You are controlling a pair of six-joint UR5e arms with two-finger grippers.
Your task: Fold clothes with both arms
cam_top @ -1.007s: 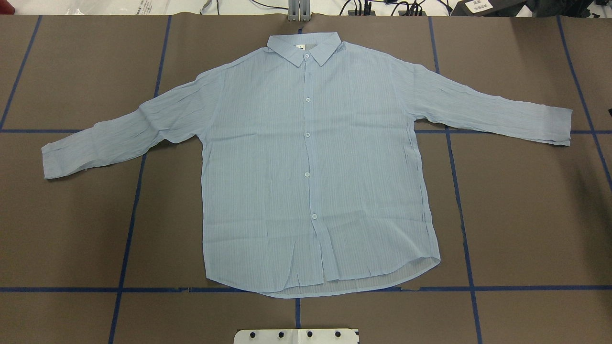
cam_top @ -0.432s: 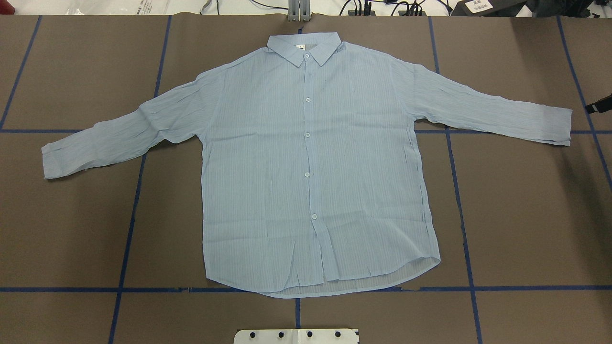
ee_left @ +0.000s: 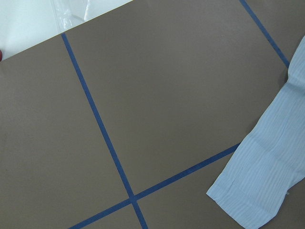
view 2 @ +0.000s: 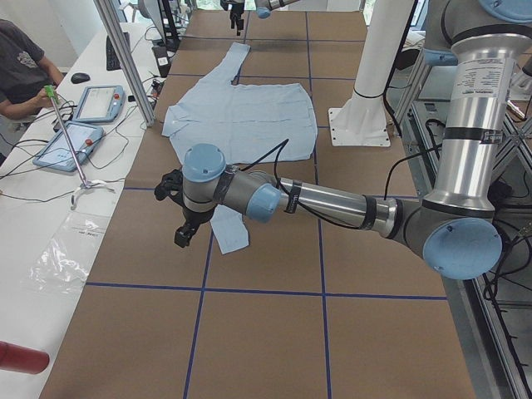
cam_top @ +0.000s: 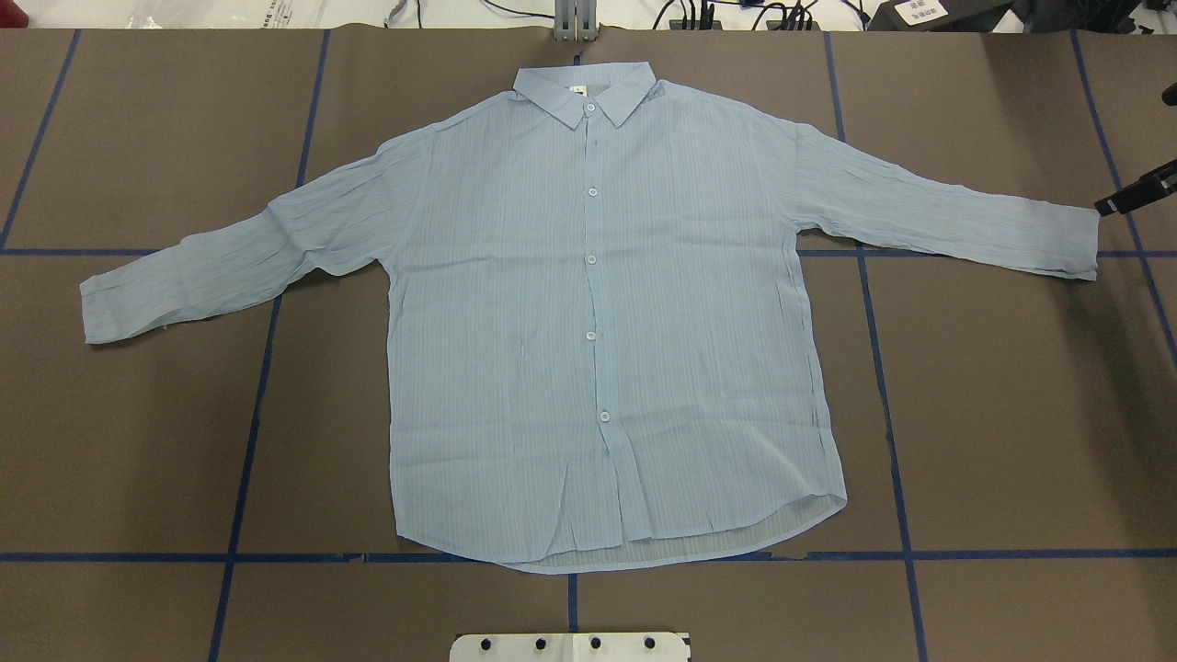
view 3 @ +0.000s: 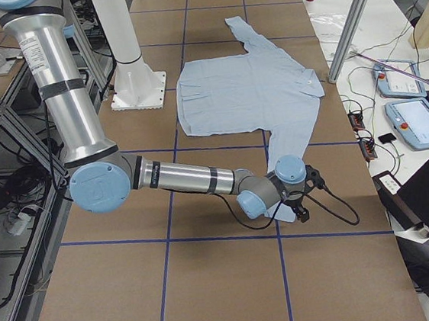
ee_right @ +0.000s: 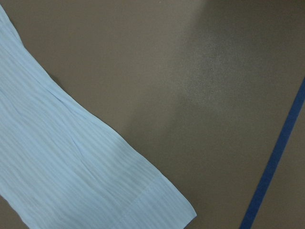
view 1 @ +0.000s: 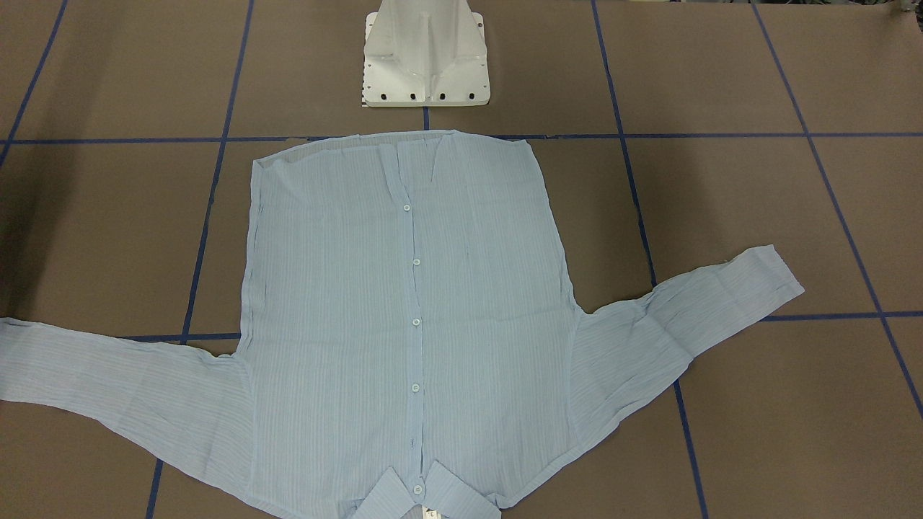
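Note:
The light-blue shirt (cam_top: 588,322) lies flat and buttoned on the brown table, collar at the far side and both sleeves spread out. In the overhead view a black part of my right gripper (cam_top: 1136,193) reaches in from the right edge, right at the right sleeve's cuff (cam_top: 1071,244). The exterior right view shows that gripper (view 3: 303,211) low over the same cuff. My left gripper (view 2: 184,231) hovers beside the left cuff (view 2: 233,233) and shows only in the exterior left view. I cannot tell if either gripper is open or shut. Neither wrist view shows fingers, only a cuff (ee_left: 257,191) (ee_right: 95,181).
The white pedestal base (view 1: 425,58) stands at the near edge by the shirt's hem. Blue tape lines (cam_top: 248,405) grid the table. A side table with tablets (view 2: 75,137) and a seated person (view 2: 21,71) lies past the far edge.
The black part of my right gripper has come in from the overhead view's right edge and moved left, up to the right cuff. The shirt has not moved.

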